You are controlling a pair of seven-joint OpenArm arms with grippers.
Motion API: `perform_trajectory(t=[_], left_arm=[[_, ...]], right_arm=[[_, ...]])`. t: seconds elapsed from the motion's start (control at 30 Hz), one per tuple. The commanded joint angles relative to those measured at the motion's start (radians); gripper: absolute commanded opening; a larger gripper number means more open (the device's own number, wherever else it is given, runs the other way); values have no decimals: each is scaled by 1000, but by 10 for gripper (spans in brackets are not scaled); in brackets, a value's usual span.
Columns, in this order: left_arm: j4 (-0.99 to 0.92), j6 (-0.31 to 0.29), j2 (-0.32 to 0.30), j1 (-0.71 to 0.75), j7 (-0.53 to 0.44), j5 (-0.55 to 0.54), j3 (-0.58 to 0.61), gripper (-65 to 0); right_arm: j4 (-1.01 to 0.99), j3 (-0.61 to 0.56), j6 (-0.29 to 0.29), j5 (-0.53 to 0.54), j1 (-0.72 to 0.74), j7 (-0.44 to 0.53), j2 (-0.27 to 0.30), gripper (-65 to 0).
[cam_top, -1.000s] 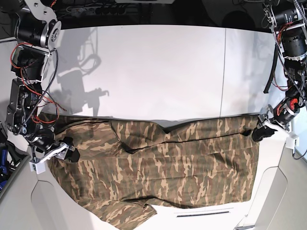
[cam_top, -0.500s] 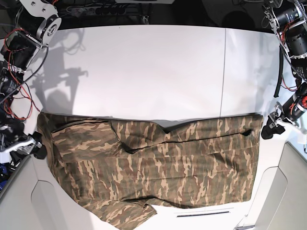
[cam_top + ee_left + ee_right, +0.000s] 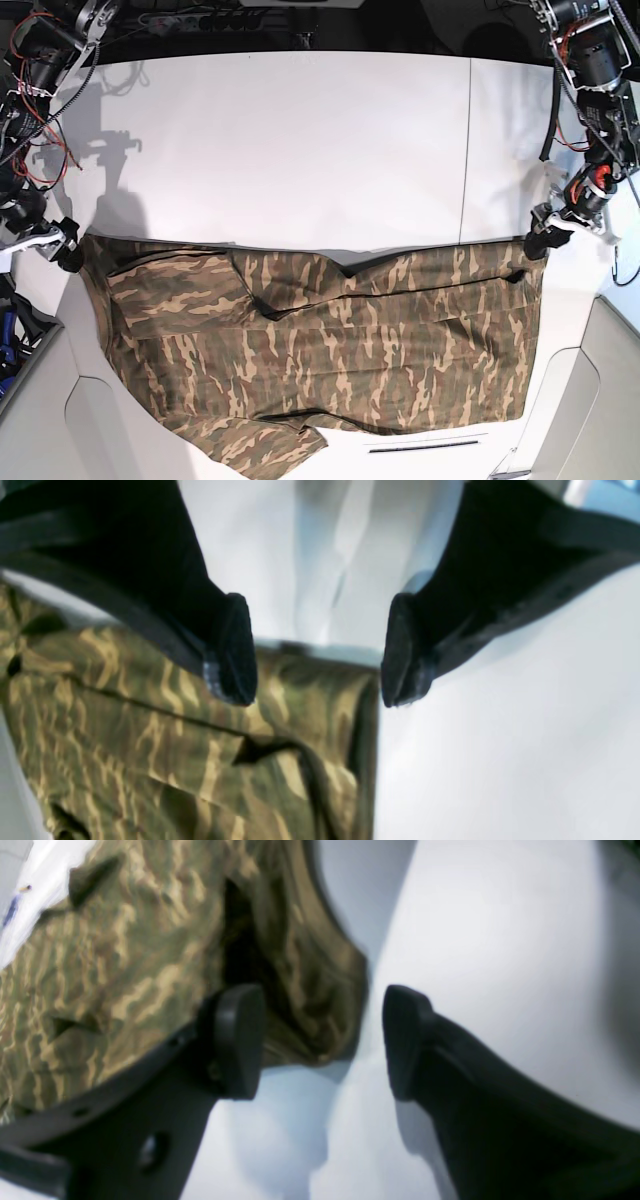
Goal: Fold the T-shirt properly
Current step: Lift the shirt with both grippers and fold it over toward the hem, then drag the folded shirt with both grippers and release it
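While the left gripper (image 3: pixel 317 650) shows jaws spread and empty above a corner of the camouflage-print cloth T-shirt (image 3: pixel 175 740), the right wrist view shows the right gripper (image 3: pixel 322 1040) likewise parted beside a hem. From the base view, the T-shirt lies flat along the white table's (image 3: pixel 300 150) near edge; both corners need deep, even pinches.

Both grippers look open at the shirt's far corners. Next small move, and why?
Probably lower both and close on the corners. The left gripper and right gripper hang open, holding nothing, each beside a far corner of the T-shirt, which lies spread on the table.
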Motion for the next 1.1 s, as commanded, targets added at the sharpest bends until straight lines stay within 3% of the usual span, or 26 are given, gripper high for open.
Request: perform_trajectory(t=[0.0,0.23,0.43,0.6,0.67,0.77,0.93,1.07], left_arm=[[4,-6,-12,-18,-17,10,-2,-225],[-48,-6,11,-19,-105,53,-2,-246],[-48,-7,11,-19,-113,49,-2,-490],[-48,-7,10,-41,-113,49,-2,-650],[-48,-18,10,-53,-104,49,-2,-650],[-47,-117,2,-72,-66,49,-2,-650],[-26,-117,-34,-86,-51,14,-2,-650],[11,-117,-63,-84,45,-42,-2,-650]], right_arm=[[-11,-6,7,16,19,32,14,-281],[-105,-81,47,27,18,92,-11,-281],[-105,-115,52,21,25,138,-46,-298],[-105,-115,52,-16,68,136,-58,-569],[-105,-115,53,-23,83,136,-56,-650],[-105,-115,87,-22,91,130,-53,-650],[-100,-113,98,-13,96,69,-48,-650],[-92,-98,98,29,93,-19,-24,-650]])
